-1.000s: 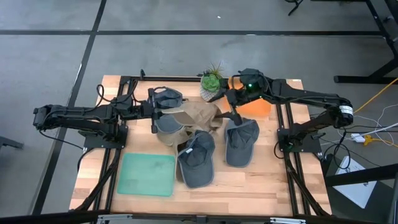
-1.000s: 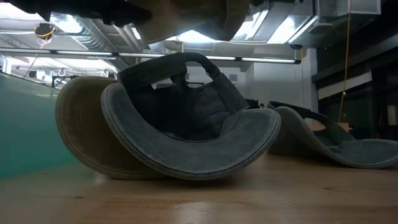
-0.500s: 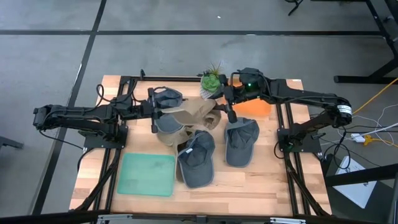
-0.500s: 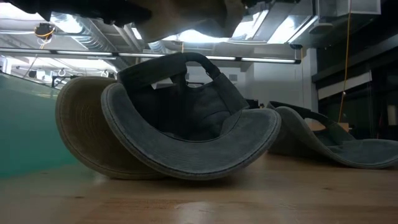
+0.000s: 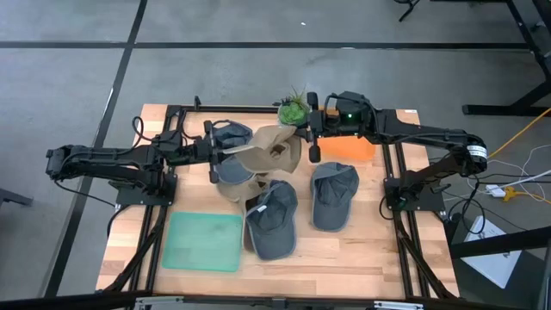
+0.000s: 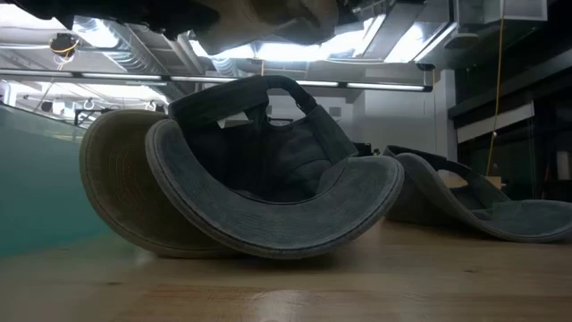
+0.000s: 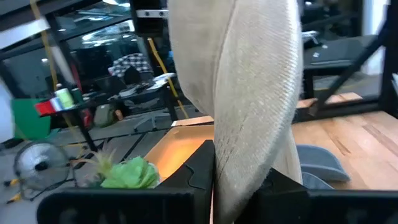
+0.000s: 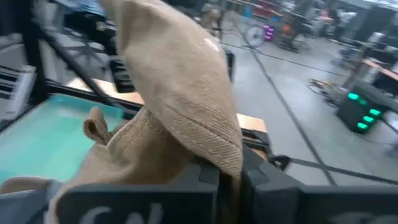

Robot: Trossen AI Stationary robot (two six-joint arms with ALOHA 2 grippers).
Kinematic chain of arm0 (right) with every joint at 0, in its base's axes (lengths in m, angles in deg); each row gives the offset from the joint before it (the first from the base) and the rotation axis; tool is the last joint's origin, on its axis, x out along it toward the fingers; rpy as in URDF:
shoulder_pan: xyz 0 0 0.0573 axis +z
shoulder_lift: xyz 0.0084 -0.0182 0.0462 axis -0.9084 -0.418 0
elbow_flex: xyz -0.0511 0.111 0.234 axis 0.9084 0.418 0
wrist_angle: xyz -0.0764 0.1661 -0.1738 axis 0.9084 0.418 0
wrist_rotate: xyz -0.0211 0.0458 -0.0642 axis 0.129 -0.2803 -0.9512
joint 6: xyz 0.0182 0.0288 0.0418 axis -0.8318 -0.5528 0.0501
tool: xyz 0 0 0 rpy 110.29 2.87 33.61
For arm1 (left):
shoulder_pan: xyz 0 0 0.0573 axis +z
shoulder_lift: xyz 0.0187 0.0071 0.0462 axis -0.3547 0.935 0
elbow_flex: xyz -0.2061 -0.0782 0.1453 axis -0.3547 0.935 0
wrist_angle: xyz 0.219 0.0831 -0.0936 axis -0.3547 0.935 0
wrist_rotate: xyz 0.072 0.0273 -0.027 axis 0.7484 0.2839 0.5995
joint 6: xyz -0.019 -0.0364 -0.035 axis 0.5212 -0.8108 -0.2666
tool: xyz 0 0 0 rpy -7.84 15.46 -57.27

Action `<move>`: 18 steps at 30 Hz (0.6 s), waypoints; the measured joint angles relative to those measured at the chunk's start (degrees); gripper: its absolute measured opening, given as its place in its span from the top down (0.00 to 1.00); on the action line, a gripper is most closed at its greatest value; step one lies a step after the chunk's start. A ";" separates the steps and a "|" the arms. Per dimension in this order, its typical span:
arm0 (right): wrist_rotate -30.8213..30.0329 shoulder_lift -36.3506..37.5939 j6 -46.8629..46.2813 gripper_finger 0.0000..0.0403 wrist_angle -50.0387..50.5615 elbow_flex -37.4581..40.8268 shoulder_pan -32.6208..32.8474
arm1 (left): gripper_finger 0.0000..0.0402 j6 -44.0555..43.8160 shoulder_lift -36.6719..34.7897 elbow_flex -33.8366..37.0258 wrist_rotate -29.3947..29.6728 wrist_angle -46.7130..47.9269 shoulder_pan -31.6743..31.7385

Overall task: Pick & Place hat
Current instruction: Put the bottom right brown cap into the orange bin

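High view is showing us both arms reaching in over the back half of the bench, each one gripping the same tan hat. We are seeing the left tool closed on the hat's left side, and the left wrist view is showing the pale woven cloth running down into its pinched fingers. The right tool is clamped on the hat's opposite edge, just beside the small green plant and the orange tray; in the right wrist view the ribbed tan fabric is draping over its shut fingers.

The hat is hanging stretched between the two tools, above the bench, with its inside facing up and a dark spot near the middle. Its long axis is running left to right, from one tool to the other.

Below and around it we are seeing three grey caps lying on the wood: one by the left tool, partly under the hat, and two nearer the front. A green mat is lying at the front left.
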 joint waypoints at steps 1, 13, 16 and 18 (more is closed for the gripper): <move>-1.22 0.00 0.00 0.96 -0.03 0.00 0.00 | 0.91 -0.43 0.00 0.00 1.30 -0.34 0.00; -11.59 0.00 4.13 0.97 -0.74 0.00 0.00 | 0.63 -1.30 0.00 0.00 5.49 -3.02 0.00; -14.31 0.00 6.53 0.97 -0.68 0.00 0.00 | 0.53 -2.00 0.00 0.00 5.39 -3.26 0.00; -16.51 0.00 8.71 0.97 -0.43 0.00 0.00 | 0.46 -2.77 0.00 0.00 5.32 -3.24 0.00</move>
